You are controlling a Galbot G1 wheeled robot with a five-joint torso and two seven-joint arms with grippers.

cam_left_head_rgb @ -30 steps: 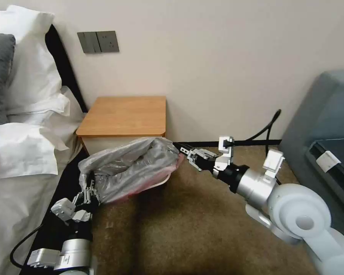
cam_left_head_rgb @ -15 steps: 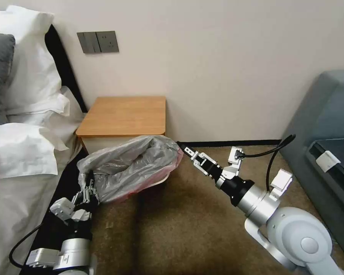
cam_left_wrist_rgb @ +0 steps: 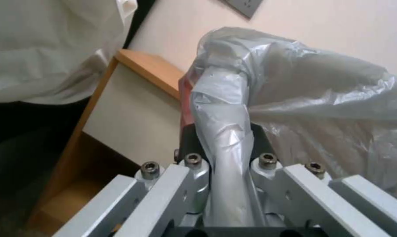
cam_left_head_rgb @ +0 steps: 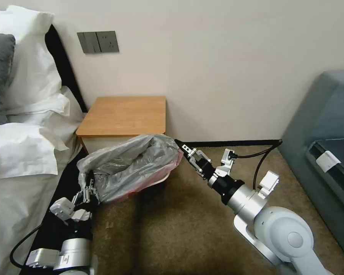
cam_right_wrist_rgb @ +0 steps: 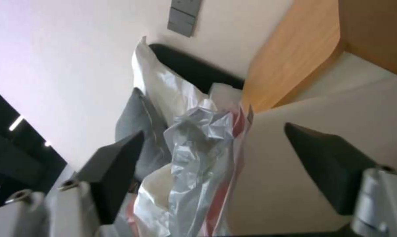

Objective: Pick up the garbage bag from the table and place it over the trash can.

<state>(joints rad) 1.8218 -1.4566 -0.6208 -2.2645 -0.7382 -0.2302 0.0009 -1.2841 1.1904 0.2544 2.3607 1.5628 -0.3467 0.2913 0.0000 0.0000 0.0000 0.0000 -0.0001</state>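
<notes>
Bag (cam_left_head_rgb: 130,168) was pinched by left gripper (cam_left_head_rgb: 88,188); right gripper (cam_left_head_rgb: 180,147) was spread at its far edge. Film could tear if overstretched across can (cam_left_head_rgb: 165,179).

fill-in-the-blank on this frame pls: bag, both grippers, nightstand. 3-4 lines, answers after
1. The left gripper is shut on a twisted strip of the ____.
2. The right gripper has its fingers ____, with the garbage bag edge between them.
3. The table top is made of ____.
4. Under the bag, a bit of the trash can rim shows, standing on the ____.

Missing words: garbage bag; open; wood; carpet
</notes>
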